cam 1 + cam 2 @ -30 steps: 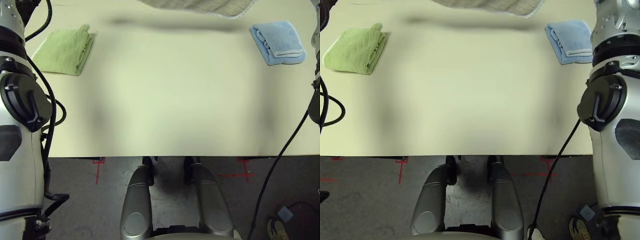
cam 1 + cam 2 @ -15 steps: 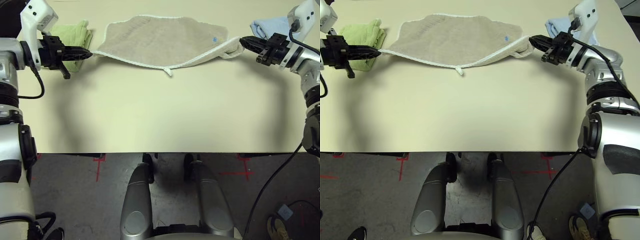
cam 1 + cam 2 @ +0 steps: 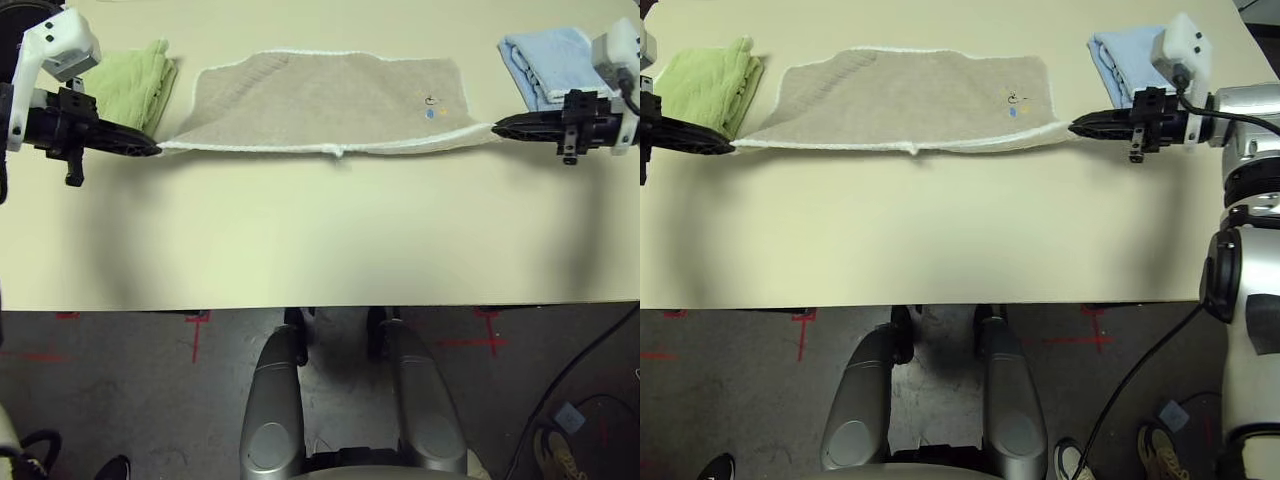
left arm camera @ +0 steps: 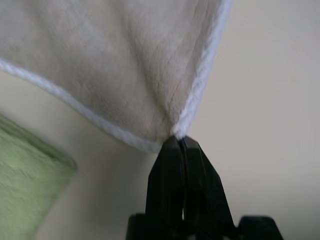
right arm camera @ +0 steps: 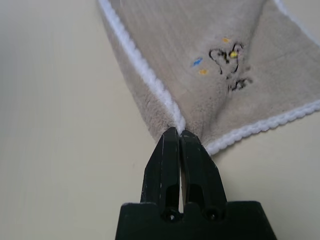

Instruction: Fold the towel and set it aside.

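1. The towel [image 3: 320,105] lies stretched between both grippers, unfolded on the table [image 3: 320,240].
2. Left gripper [image 4: 179,142] and right gripper [image 5: 177,134] each pinch a corner at their tips, jaws clamped tight.
3. Looks soft, light, floppy; corners are the sensible hold.

Cream table [image 3: 320,240]. Lime-green folded towel [image 3: 132,88] far left, light-blue folded towel [image 3: 545,62] far right, well apart. Grey floor [image 3: 150,400] below with red tape marks [image 3: 195,335]; black cable [image 3: 560,370] at right.
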`<state>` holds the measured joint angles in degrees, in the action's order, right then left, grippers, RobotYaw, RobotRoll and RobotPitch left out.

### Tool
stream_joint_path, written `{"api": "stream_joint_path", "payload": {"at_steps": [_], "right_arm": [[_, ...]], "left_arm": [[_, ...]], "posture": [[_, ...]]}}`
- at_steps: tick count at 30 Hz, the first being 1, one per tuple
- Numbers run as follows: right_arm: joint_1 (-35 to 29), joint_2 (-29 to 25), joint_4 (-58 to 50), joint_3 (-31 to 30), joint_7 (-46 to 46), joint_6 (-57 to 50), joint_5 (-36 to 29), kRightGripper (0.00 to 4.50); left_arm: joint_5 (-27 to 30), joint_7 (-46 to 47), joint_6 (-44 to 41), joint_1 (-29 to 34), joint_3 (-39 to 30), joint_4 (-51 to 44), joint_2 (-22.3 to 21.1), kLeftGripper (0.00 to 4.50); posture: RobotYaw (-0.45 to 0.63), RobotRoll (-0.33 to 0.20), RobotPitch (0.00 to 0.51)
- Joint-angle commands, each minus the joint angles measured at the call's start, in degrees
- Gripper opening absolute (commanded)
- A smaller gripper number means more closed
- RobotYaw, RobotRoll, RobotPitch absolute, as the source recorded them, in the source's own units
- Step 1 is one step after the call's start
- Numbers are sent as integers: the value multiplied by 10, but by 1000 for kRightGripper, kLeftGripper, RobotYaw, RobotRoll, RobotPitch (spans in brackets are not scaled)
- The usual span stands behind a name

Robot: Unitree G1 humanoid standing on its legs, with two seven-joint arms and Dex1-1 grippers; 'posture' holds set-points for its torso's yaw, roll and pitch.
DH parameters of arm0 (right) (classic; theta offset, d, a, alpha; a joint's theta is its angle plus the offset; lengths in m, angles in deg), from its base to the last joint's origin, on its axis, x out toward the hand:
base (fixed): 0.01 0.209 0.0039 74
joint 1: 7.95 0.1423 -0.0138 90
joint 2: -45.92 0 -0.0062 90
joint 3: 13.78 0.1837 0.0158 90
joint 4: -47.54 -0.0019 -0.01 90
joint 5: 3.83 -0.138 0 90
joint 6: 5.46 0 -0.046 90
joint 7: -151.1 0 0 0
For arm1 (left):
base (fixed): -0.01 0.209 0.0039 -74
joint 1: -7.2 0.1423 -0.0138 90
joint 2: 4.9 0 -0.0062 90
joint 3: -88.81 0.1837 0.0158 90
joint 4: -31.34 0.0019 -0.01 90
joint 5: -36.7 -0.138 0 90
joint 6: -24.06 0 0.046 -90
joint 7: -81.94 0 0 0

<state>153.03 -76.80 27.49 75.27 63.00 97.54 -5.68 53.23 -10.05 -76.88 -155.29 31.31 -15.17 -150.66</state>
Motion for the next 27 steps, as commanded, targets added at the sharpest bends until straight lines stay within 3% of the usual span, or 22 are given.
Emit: {"api": "stream_joint_path", "payload": {"at_steps": [1,6,10,15,20,27], "right_arm": [[-24,-30,-9,-41,6,11,-19,0],[-48,-54,-32,-93,6,12,-63,0],[-76,-81,-72,-160,6,-3,-112,0],[-119,-140,-170,-251,6,-53,-210,0],[-142,-179,-251,-291,6,-98,-287,0],[-132,-188,-263,-319,6,-94,-291,0]], "left_arm": [[56,-5,-2,6,59,-37,-48,55],[146,-5,-44,7,118,-126,-107,55],[177,-5,-57,6,146,-158,-132,55],[184,-5,-49,5,165,-160,-141,55],[171,-5,-37,5,176,-142,-136,55],[167,-5,-34,-5,190,-135,-135,55]], "posture": [[9,0,412],[10,0,413],[10,0,413],[7,0,412],[1,0,410],[-1,0,407]]}}
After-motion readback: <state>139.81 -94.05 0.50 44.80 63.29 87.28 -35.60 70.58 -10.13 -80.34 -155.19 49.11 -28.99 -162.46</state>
